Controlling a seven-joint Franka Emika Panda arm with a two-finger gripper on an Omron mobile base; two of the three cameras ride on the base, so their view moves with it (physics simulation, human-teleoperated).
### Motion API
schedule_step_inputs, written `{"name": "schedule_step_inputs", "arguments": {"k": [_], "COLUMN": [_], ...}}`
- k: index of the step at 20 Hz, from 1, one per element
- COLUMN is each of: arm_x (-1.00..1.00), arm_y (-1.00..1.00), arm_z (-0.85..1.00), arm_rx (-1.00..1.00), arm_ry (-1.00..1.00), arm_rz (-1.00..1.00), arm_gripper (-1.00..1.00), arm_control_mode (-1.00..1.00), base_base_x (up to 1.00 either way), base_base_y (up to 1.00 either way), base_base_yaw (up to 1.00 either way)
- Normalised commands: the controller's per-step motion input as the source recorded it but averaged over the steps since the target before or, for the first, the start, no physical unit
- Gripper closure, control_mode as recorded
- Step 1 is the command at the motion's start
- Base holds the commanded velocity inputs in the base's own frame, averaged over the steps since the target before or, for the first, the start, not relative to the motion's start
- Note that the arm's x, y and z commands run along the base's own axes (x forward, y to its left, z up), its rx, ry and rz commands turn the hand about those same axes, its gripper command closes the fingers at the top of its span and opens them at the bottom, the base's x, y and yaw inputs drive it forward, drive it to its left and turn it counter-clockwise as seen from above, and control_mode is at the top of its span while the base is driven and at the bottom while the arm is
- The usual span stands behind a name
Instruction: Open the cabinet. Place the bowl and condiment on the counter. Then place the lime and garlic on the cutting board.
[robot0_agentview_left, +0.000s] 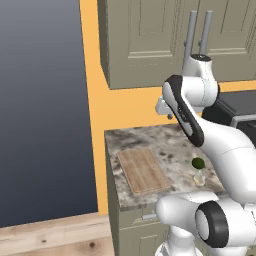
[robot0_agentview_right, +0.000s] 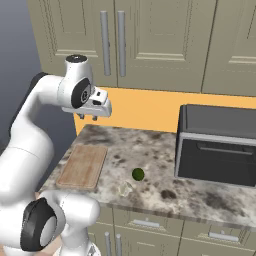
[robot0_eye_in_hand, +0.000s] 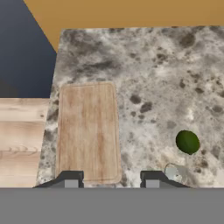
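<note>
The cabinet (robot0_agentview_right: 145, 40) hangs above the counter (robot0_agentview_right: 165, 145) with both doors shut and its bar handles (robot0_agentview_right: 112, 42) side by side. The bowl and condiment are out of view. The cutting board (robot0_eye_in_hand: 87, 131) lies bare at the counter's left end (robot0_agentview_left: 144, 170). The lime (robot0_eye_in_hand: 187, 141) rests on the counter right of the board (robot0_agentview_right: 138, 174), and the pale garlic (robot0_eye_in_hand: 173, 171) sits just in front of it (robot0_agentview_left: 199, 176). My gripper (robot0_agentview_right: 88, 118) hovers high over the board, well below the cabinet handles, open (robot0_eye_in_hand: 111, 180) and holding nothing.
A black boxy appliance (robot0_agentview_right: 215, 145) stands on the counter's right part. An orange wall (robot0_agentview_left: 130, 107) backs the counter. The counter's left edge drops to a wooden floor (robot0_eye_in_hand: 22, 140). Drawer fronts (robot0_agentview_right: 150, 225) sit below the counter.
</note>
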Motion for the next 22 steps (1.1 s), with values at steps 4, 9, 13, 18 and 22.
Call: {"name": "schedule_step_inputs", "arguments": {"k": [4, 9, 13, 18, 22], "arm_x": [-0.20, -0.43, -0.43, -0.33, -0.29], "arm_y": [0.00, 0.00, 0.00, 0.00, -0.01], "arm_z": [0.06, 0.33, 0.35, 0.33, 0.30], "arm_rx": [0.02, 0.08, 0.04, 0.02, 0.00], "arm_ry": [-0.07, -0.17, -0.16, -0.15, -0.14], "arm_rz": [0.00, 0.00, 0.00, -0.02, -0.02], "arm_gripper": [-1.00, -1.00, -1.00, -1.00, -1.00], "arm_control_mode": [-1.00, -1.00, -1.00, -1.00, -1.00], "base_base_x": [0.00, 0.00, 0.00, 0.00, 0.00], "base_base_y": [0.00, 0.00, 0.00, 0.00, 0.00], "base_base_yaw": [0.00, 0.00, 0.00, 0.00, 0.00]}}
